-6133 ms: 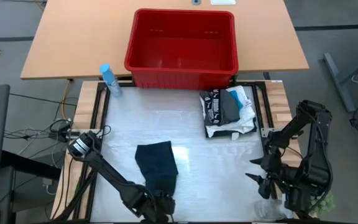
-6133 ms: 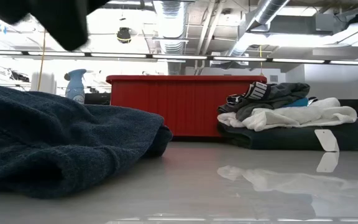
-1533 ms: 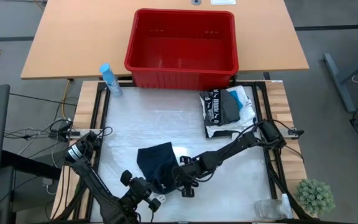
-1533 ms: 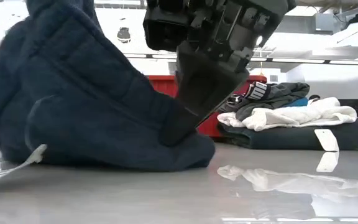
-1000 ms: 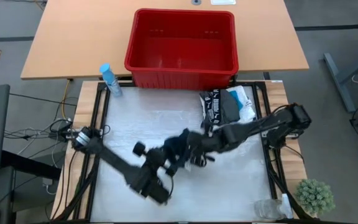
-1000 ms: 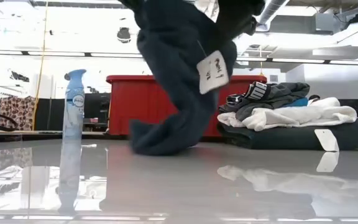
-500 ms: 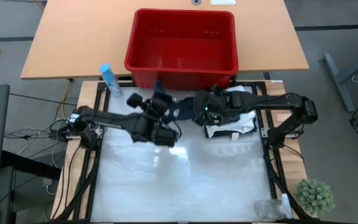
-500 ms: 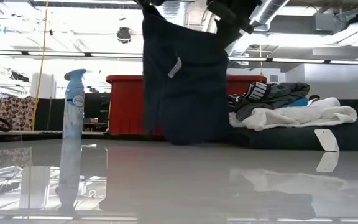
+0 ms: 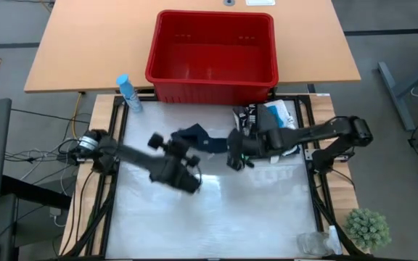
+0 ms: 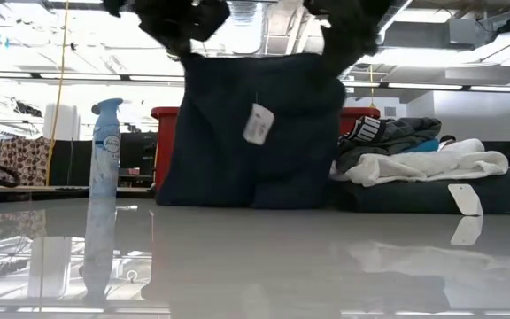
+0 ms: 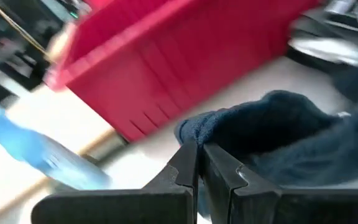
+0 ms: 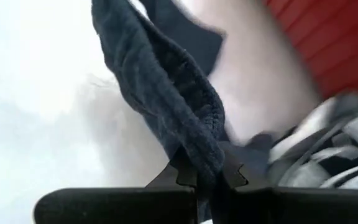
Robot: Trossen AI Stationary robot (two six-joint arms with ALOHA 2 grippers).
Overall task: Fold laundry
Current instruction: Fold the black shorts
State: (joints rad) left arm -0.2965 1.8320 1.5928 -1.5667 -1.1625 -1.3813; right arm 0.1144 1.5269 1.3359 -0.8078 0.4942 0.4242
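Note:
The laundry in hand is a dark blue garment (image 9: 198,138), lifted between both grippers; in the low view it hangs as a wide sheet (image 10: 255,142) with a white tag (image 10: 257,124). Its lower edge reaches the table. My left gripper (image 9: 185,149) is shut on its upper left corner and my right gripper (image 9: 226,147) is shut on its upper right corner. More laundry lies as a folded stack (image 9: 271,130) at the far right, a white piece over a dark one (image 10: 414,173). My left gripper pinches an upper corner of the garment (image 11: 194,135) between its two fingers, an edge of thick cloth, coming slanting from the near left. The cloth hangs below it. My right gripper pinches the other upper corner (image 12: 199,149), a bunched fold, between its fingers, coming from the right. The cloth hangs below, spread between the two holds.
The red basket (image 9: 212,51) stands just beyond the table's far edge, right behind the hanging garment. A blue spray bottle (image 9: 127,93) stands at the far left corner. A small plant (image 9: 367,228) sits off the near right corner. The table's near half (image 9: 209,217) is bare.
Both grippers have carried the garment up from the table's middle toward the far edge and have drawn apart. The garment, a narrow hanging bunch a second ago, is now spread out into a wide sheet between them.

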